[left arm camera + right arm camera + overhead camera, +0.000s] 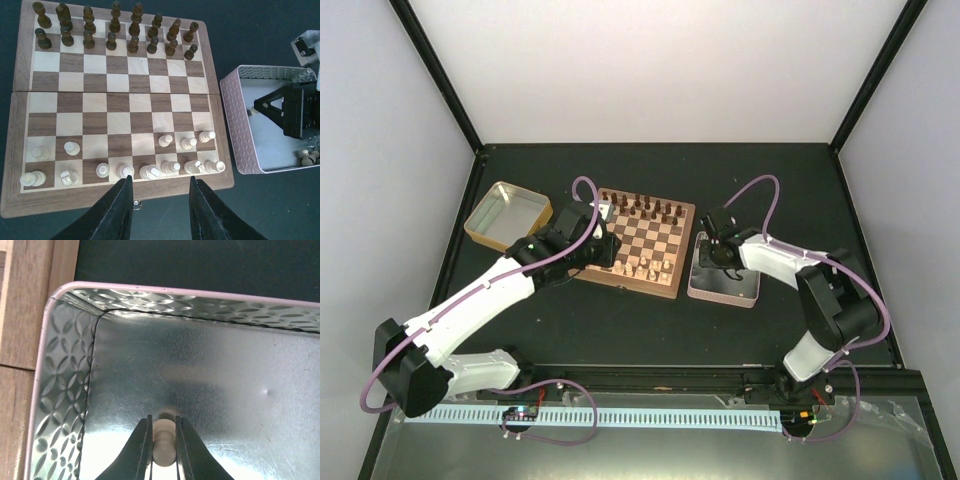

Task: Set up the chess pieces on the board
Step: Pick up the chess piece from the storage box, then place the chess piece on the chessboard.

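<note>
The board (165,187) carries dark chessmen (115,30) in its two far rows. Light tan chess pieces (170,166) stand along its near rows. My left gripper (161,182) hovers open over the board's near edge, with nothing between its fingers. In the top view it (605,250) sits at the board's left side. My right gripper (162,420) is down inside the pink tin (65,390), shut on a light tan chess piece (163,440). A few more light pieces (307,156) lie in a corner of that tin.
The pink tin (722,297) stands just right of the board (630,286). A gold tin (507,215) sits left of the board. The black tabletop is bounded by white walls with black corner posts.
</note>
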You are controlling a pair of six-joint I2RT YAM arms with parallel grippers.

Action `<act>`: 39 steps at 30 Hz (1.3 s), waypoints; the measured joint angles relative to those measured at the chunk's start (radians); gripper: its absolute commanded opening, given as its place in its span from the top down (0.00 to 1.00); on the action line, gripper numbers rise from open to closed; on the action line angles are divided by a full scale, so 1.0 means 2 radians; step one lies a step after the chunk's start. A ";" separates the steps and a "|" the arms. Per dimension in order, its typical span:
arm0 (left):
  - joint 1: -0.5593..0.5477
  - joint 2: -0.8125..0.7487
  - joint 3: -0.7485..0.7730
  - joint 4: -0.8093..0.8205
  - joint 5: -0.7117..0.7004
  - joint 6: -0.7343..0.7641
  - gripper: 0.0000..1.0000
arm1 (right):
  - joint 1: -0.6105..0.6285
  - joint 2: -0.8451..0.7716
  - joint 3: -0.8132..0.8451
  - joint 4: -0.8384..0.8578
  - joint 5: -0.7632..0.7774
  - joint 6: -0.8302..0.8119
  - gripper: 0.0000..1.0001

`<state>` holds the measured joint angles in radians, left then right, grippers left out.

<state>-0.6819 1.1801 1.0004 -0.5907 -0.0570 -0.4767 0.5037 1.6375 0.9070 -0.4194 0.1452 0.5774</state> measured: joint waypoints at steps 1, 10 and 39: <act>0.000 0.000 0.000 0.000 -0.001 0.000 0.67 | 0.000 -0.002 0.001 -0.001 0.001 0.000 0.99; 0.004 -0.038 -0.006 0.004 -0.040 -0.008 0.65 | 0.035 -0.036 0.066 -0.030 -0.009 -0.002 0.98; 0.026 -0.205 -0.093 0.038 -0.146 -0.037 0.40 | 0.179 0.225 0.364 -0.158 -0.039 -0.075 0.91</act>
<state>-0.6300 0.7696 0.8146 -0.5148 -0.3485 -0.5503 0.8627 2.0872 1.6348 -0.7353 0.0666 0.4274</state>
